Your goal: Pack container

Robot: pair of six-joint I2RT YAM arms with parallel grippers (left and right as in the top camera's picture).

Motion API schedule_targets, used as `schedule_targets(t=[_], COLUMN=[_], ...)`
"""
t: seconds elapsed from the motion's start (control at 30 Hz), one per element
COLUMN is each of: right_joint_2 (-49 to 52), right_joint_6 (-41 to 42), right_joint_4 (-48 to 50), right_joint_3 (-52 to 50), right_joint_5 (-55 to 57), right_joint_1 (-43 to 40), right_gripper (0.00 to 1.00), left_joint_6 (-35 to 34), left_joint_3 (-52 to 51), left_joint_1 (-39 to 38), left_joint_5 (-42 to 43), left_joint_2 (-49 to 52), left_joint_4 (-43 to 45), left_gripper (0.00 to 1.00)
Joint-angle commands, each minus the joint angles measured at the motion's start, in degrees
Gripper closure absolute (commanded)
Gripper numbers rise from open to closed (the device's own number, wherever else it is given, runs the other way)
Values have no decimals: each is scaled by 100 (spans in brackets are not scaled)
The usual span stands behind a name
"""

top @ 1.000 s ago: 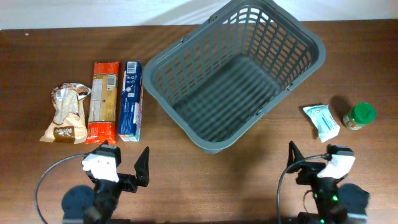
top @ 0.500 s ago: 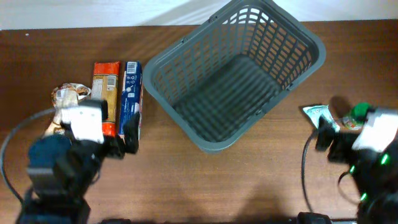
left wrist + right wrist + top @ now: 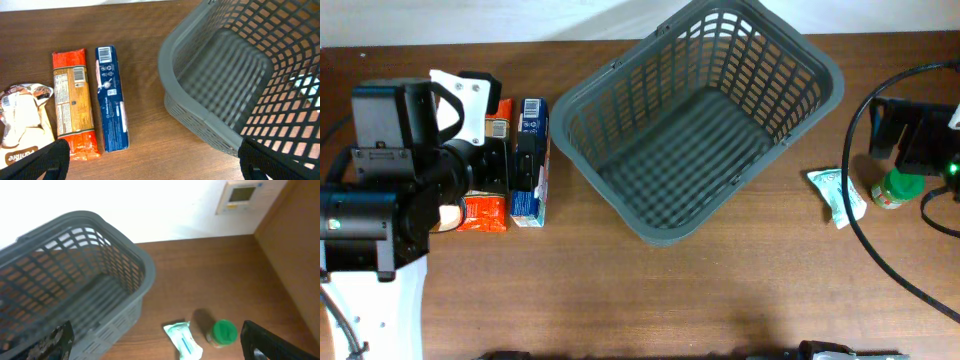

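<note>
Both arms have swung up and outward; left gripper [image 3: 157, 162] now above the blue box [image 3: 112, 97], right gripper [image 3: 160, 345] near the jar [image 3: 898, 187]; fingers of both spread wide, holding nothing; container [image 3: 790, 75] mid-table, empty; packing apparently not begun, every item still outside.

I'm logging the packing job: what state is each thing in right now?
Basket: upright, empty.
Blue box: flat on table.
Orange packet: flat on table.
Tan bag: flat on table.
Pouch: flat on table.
Jar: upright, lid on.
Left claw: open, empty.
Right claw: open, empty.
</note>
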Motion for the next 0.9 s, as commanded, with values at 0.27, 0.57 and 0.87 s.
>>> schedule_targets(t=[0.27, 0.57, 0.87], right_joint_2=[197, 903, 1198], right_joint_6=[9, 975, 1676], right_joint_4=[101, -260, -264], right_joint_3=[151, 153, 153], right_joint_5=[-1705, -1718, -1499], right_joint_1=[-42, -42, 260], right_gripper=[30, 92, 96], left_joint_6=[55, 201, 177], left_joint_3=[245, 245, 245], left_joint_1=[-31, -1541, -2911], left_joint_5=[1556, -527, -1349], left_joint_2=[-94, -133, -133], left_joint_4=[-389, -1139, -1215], left_gripper=[76, 98, 98])
